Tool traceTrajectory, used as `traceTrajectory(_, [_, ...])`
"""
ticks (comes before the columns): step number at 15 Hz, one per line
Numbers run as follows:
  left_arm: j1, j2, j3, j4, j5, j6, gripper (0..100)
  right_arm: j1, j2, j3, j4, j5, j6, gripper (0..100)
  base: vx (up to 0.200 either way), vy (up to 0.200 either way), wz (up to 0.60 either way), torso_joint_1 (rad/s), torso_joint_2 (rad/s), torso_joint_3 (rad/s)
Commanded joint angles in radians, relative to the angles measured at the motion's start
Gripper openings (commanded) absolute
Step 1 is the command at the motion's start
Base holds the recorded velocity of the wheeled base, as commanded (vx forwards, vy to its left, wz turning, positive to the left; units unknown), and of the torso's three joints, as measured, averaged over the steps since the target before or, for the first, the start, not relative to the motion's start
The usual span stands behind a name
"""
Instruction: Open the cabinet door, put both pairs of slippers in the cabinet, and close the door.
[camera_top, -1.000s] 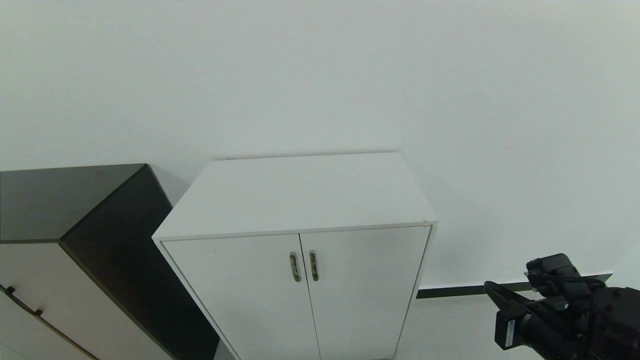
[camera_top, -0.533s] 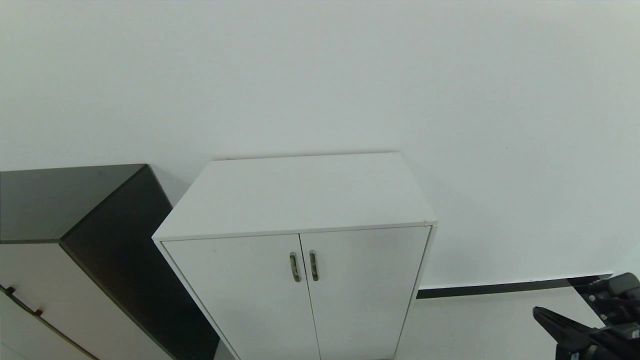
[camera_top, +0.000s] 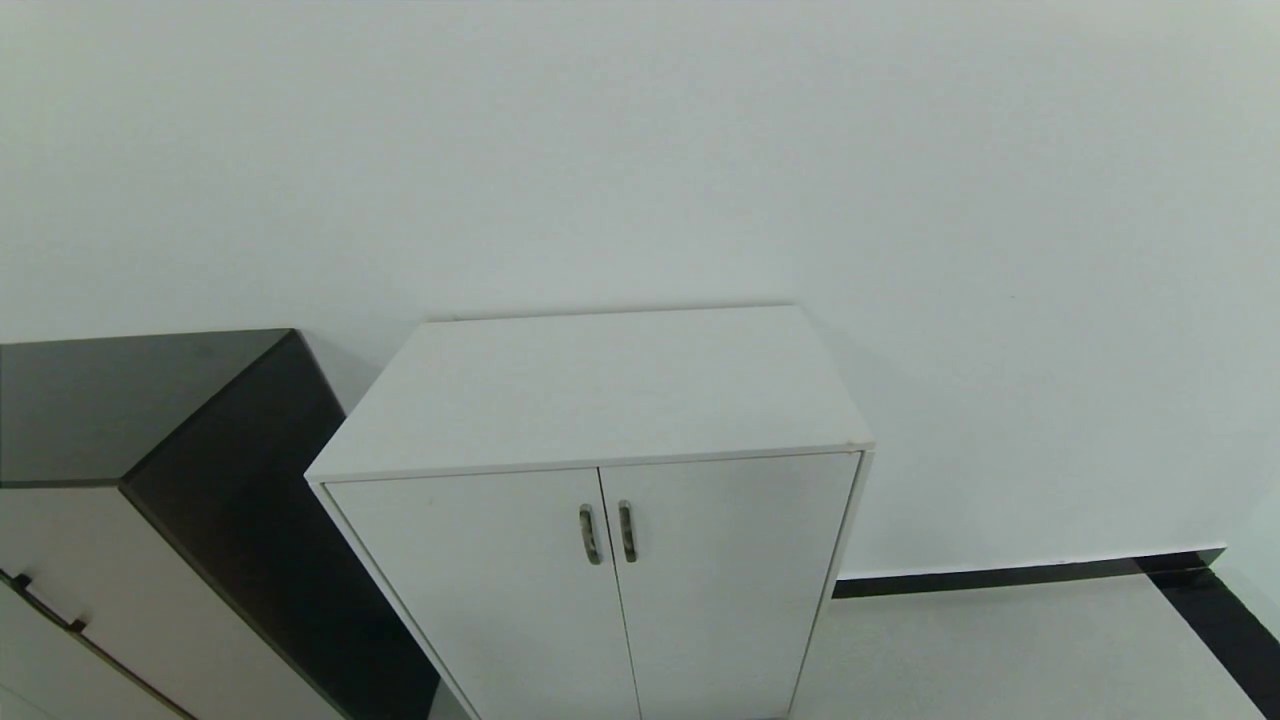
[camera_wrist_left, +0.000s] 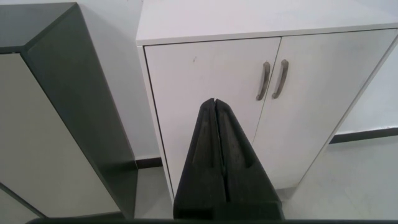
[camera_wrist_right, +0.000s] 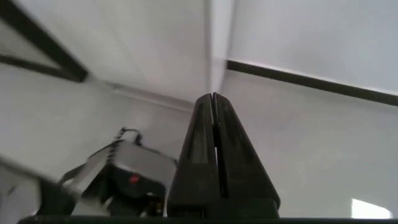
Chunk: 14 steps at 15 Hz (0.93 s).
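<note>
Cabinet (camera_top: 600, 400), head view: a white two-door unit stood against the far wall (camera_top: 700, 150), both doors shut flush; the left handle (camera_top: 590, 533) and right handle (camera_top: 627, 530) hung upright, just beside each other at the centre seam; a dark-topped cupboard (camera_top: 200, 450) stood just to its left, and a black skirting strip (camera_top: 1000, 577) ran along the wall to its right above pale floor (camera_top: 1000, 650).

Left wrist view: the left gripper (camera_wrist_left: 215, 102) had its fingers pressed together on nothing, and pointed at the left door (camera_wrist_left: 211, 68), apart from it and lower than the handles; the two handles (camera_wrist_left: 273, 79) lay to the right of the fingertips; the dark cupboard's side (camera_wrist_left: 81, 124) bordered the cabinet on the left.

Right wrist view: the right gripper (camera_wrist_right: 214, 98) likewise had its fingers pressed together and held nothing; it pointed over pale floor (camera_wrist_right: 311, 143) toward the cabinet's lower corner, where a black skirting strip (camera_wrist_right: 311, 81) began.

Progress, as a judgement: with the doors shut and both grippers bare, the scene fitted either the very start or the very end of the task; whether the slippers lay inside could not be told; if not, opening, loading both pairs and closing all remained.
</note>
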Motion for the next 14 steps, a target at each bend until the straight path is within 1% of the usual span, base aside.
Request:
traceTrajectory(1, [0.0, 0.001, 0.0, 0.0, -0.001, 0.0, 0, 0.005, -0.238, -0.003, 0.113, 0.118, -0.009, 0, 0.0, 0.0, 0.0, 0.0, 0.0, 0.0])
traceTrajectory(3, [0.0, 0.001, 0.0, 0.0, -0.001, 0.0, 0, 0.005, -0.231, -0.004, 0.11, 0.122, -0.032, 0, 0.0, 0.0, 0.0, 0.0, 0.0, 0.0])
traceTrajectory(4, [0.0, 0.001, 0.0, 0.0, -0.003, 0.0, 0, 0.001, -0.238, 0.001, 0.156, 0.135, -0.155, 0, 0.0, 0.0, 0.0, 0.0, 0.0, 0.0])
traceTrajectory(5, [0.0, 0.001, 0.0, 0.0, -0.004, 0.003, 0, 0.008, -0.236, 0.001, 0.176, 0.165, -0.158, 0, 0.0, 0.0, 0.0, 0.0, 0.0, 0.0])
traceTrajectory(7, [0.0, 0.001, 0.0, 0.0, -0.003, 0.003, 0, -0.016, -0.231, 0.004, 0.165, 0.164, -0.147, 0, 0.0, 0.0, 0.0, 0.0, 0.0, 0.0])
traceTrajectory(9, [0.0, 0.001, 0.0, 0.0, -0.003, 0.003, 0, -0.328, -0.288, 0.001, 0.167, 0.155, -0.133, 0, 0.0, 0.0, 0.0, 0.0, 0.0, 0.0])
traceTrajectory(10, [0.0, 0.001, 0.0, 0.0, -0.003, 0.003, 0, -0.378, -0.311, 0.001, 0.167, 0.155, -0.136, 0, 0.0, 0.0, 0.0, 0.0, 0.0, 0.0])
traceTrajectory(11, [0.0, 0.001, 0.0, 0.0, -0.003, 0.003, 0, -0.481, -0.391, 0.002, 0.167, 0.155, -0.138, 0, 0.0, 0.0, 0.0, 0.0, 0.0, 0.0])
traceTrajectory(12, [0.0, 0.001, 0.0, 0.0, -0.004, 0.003, 0, -0.521, -0.428, 0.001, 0.165, 0.155, -0.139, 0, 0.0, 0.0, 0.0, 0.0, 0.0, 0.0])
traceTrajectory(14, [0.0, 0.001, 0.0, 0.0, -0.003, 0.003, 0, -0.536, -0.472, 0.001, 0.167, 0.155, -0.139, 0, 0.0, 0.0, 0.0, 0.0, 0.0, 0.0])
